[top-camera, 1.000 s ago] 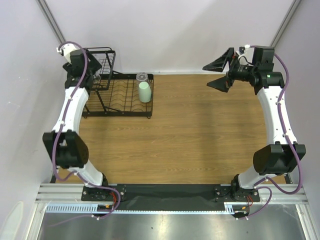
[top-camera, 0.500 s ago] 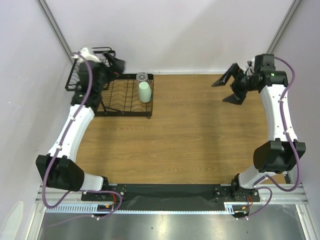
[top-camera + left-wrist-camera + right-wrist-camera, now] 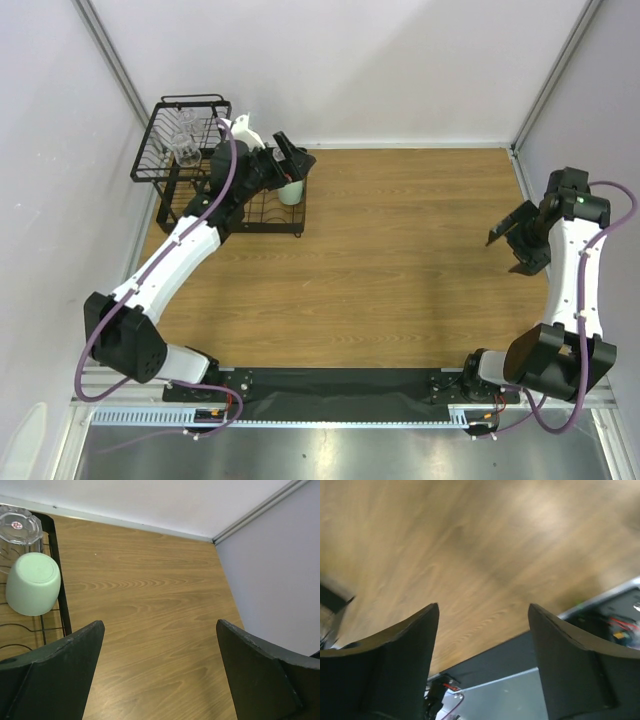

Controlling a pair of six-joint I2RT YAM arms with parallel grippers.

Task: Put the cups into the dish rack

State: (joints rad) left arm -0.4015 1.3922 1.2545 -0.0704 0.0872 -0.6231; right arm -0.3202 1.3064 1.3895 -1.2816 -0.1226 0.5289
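Observation:
The black wire dish rack (image 3: 170,182) stands at the far left. Its raised basket (image 3: 152,150) holds clear glass cups (image 3: 184,148). On its low tray, a pale mint cup (image 3: 33,583) sits upside down next to an upturned clear cup (image 3: 20,527). The mint cup (image 3: 290,193) is partly hidden under my left gripper (image 3: 297,160). In the wrist view my left gripper (image 3: 160,625) hangs open above the bare table, just right of the tray's edge, holding nothing. My right gripper (image 3: 512,248) hovers open and empty at the right side of the table; in its own wrist view the right gripper (image 3: 484,607) frames blurred wood.
The wooden table (image 3: 400,260) runs between grey walls. A black strip (image 3: 340,382) and a metal rail (image 3: 340,420) line the near edge by the arm bases. The right wall (image 3: 280,565) meets the table's far right corner.
My left arm swung right from the raised basket to above the low tray's mint cup. My right arm drew back from the far right toward the near right side, and its jaws narrowed a little.

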